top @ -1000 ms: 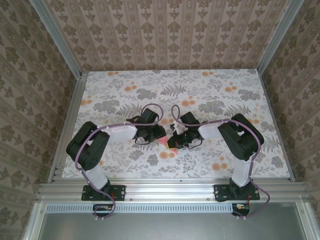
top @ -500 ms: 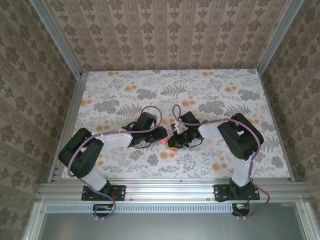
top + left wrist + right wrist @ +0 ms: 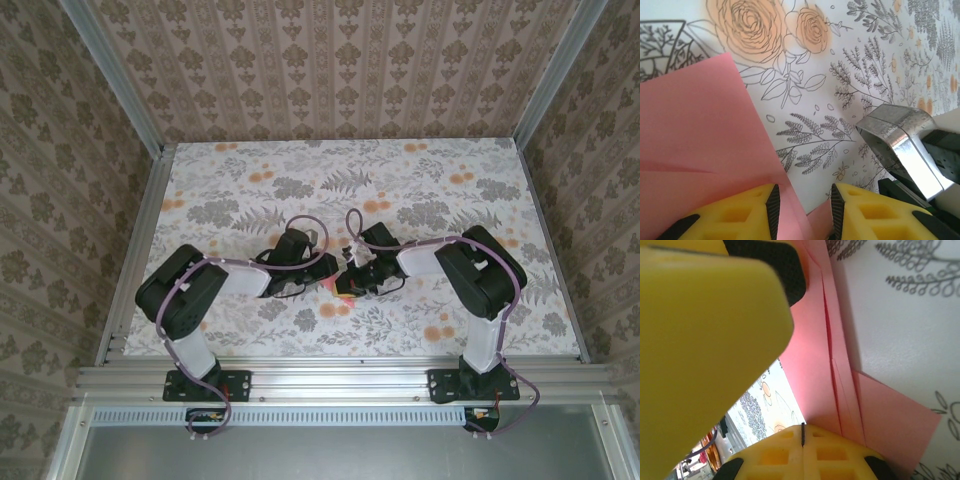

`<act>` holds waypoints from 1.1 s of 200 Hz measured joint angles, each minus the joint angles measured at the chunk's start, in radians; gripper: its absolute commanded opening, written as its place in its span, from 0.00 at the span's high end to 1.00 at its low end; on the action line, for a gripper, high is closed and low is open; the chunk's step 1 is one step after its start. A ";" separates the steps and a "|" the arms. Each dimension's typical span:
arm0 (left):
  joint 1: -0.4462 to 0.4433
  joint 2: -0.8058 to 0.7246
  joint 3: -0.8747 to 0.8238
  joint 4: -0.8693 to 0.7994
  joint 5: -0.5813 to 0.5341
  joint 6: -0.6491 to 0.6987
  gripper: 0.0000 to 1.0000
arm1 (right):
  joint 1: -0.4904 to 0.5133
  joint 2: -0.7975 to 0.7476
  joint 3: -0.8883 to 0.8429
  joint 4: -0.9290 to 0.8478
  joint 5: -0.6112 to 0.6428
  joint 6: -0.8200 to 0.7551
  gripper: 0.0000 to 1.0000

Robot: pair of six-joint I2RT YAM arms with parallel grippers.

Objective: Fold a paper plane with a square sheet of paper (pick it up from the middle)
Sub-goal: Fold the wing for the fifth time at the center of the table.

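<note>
The square sheet of paper [image 3: 330,287] is pink, creased and partly folded, and lies mid-table between my two grippers. In the left wrist view the paper [image 3: 700,130] fills the left side, and a raised fold runs up between the yellow fingers. My left gripper [image 3: 802,200] is open, with bare table showing in the gap beside that fold. From the top, the left gripper [image 3: 318,272] meets the right gripper [image 3: 345,283] over the sheet. The right gripper [image 3: 802,432] is shut, pads together, its tips resting at the edge of the layered paper [image 3: 815,365].
The floral tablecloth [image 3: 400,190] covers the table, which has aluminium rails on the sides and patterned walls around it. A silver bracket of the right arm [image 3: 900,145] sits close on the right in the left wrist view. One large yellow left finger [image 3: 705,340] looms in the right wrist view.
My left gripper has slid right onto the paper, close to the right gripper, and its jaws have narrowed. The left elbow swung out and back. The right arm stayed put.
</note>
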 measured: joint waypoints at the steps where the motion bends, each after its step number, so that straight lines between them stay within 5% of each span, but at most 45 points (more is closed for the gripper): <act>1: 0.001 0.000 0.000 0.002 0.000 0.001 0.64 | 0.000 0.000 0.000 0.000 0.000 0.000 1.00; 220: 0.389 -0.008 -0.025 0.058 0.230 0.240 0.56 | -0.015 0.000 0.013 -0.038 0.012 -0.034 1.00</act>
